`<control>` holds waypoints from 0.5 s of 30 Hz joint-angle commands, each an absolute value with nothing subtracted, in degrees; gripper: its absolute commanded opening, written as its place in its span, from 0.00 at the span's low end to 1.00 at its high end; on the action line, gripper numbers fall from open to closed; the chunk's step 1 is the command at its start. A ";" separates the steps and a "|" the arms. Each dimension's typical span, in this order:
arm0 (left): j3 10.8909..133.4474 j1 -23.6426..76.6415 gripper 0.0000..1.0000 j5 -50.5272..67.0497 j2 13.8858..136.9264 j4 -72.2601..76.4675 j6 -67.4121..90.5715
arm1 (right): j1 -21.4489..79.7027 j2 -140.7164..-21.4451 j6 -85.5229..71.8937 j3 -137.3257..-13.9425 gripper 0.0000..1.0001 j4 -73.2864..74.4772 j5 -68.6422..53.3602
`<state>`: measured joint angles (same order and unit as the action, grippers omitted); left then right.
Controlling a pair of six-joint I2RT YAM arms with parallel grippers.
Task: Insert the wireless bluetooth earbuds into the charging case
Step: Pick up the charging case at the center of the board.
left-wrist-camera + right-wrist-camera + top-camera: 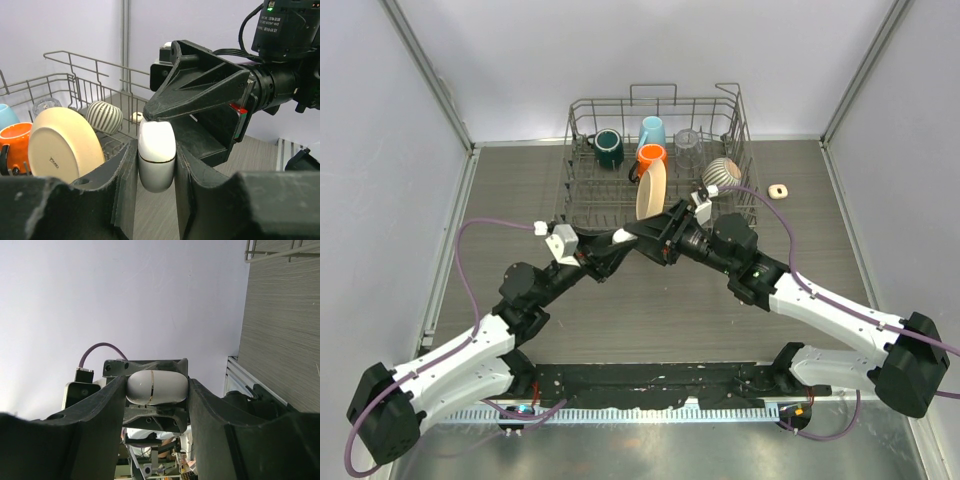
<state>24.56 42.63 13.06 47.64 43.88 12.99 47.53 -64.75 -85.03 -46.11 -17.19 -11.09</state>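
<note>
The white charging case (pixel 156 155) hangs above the table with its lid shut, caught between both grippers where they meet (pixel 623 237). My right gripper (pixel 156 384) is shut on the case (pixel 156 387), clamping it end to end. My left gripper (pixel 156 148) flanks its broad faces from the side. The left pads stand tight against the case, but I cannot make out whether they press on it. One black finger (pixel 200 90) of the right gripper lies over the case's top. The wireless bluetooth earbuds are out of view.
A wire dish rack (pixel 570 130) stands behind the grippers. It holds a green mug (pixel 609 148), a blue mug (pixel 652 130), an orange mug (pixel 652 155), a cream plate (pixel 650 190) and a striped cup (pixel 723 172). A small cream object (pixel 779 190) lies to its right.
</note>
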 commanded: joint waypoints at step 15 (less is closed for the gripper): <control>24.79 42.80 0.42 13.18 48.25 46.58 13.71 | 47.81 -61.70 -86.66 -44.56 0.01 -23.29 -9.05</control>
